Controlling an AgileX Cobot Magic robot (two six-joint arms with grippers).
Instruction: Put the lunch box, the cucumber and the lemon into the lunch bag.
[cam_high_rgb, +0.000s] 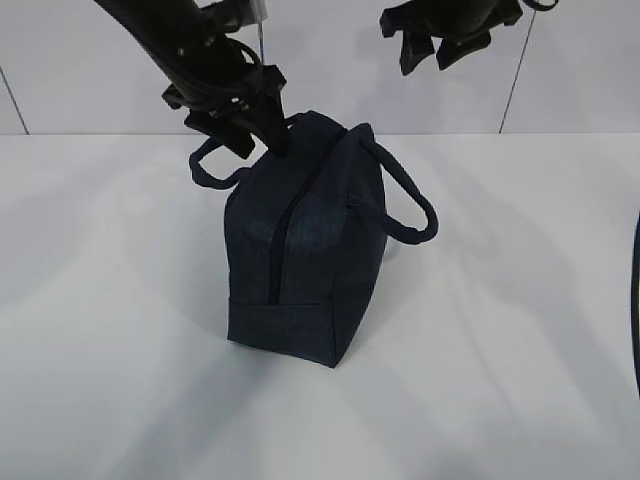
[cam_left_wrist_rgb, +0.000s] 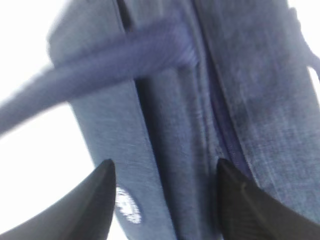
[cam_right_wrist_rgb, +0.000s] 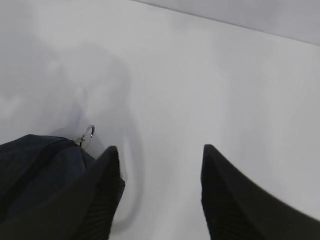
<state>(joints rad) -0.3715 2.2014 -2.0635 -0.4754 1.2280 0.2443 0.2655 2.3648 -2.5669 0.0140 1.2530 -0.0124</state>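
Observation:
The dark navy lunch bag (cam_high_rgb: 305, 250) stands upright on the white table, its long zipper (cam_high_rgb: 275, 240) facing the exterior camera and looking closed. My left gripper (cam_high_rgb: 262, 140) hovers at the bag's top left corner, beside the left handle (cam_high_rgb: 215, 170). In the left wrist view this gripper (cam_left_wrist_rgb: 165, 162) is open, with the bag's fabric (cam_left_wrist_rgb: 120, 130), handle (cam_left_wrist_rgb: 100, 65) and white logo (cam_left_wrist_rgb: 129, 205) close beyond the fingertips. My right gripper (cam_high_rgb: 435, 55) hangs high at the upper right, open and empty (cam_right_wrist_rgb: 159, 148). The lunch box, cucumber and lemon are out of view.
The bag's right handle (cam_high_rgb: 405, 195) loops out to the side. In the right wrist view the bag's end (cam_right_wrist_rgb: 35, 165) and its metal ring pull (cam_right_wrist_rgb: 88, 132) sit at the lower left. White table (cam_high_rgb: 500, 350) surrounds the bag; a grey wall stands behind.

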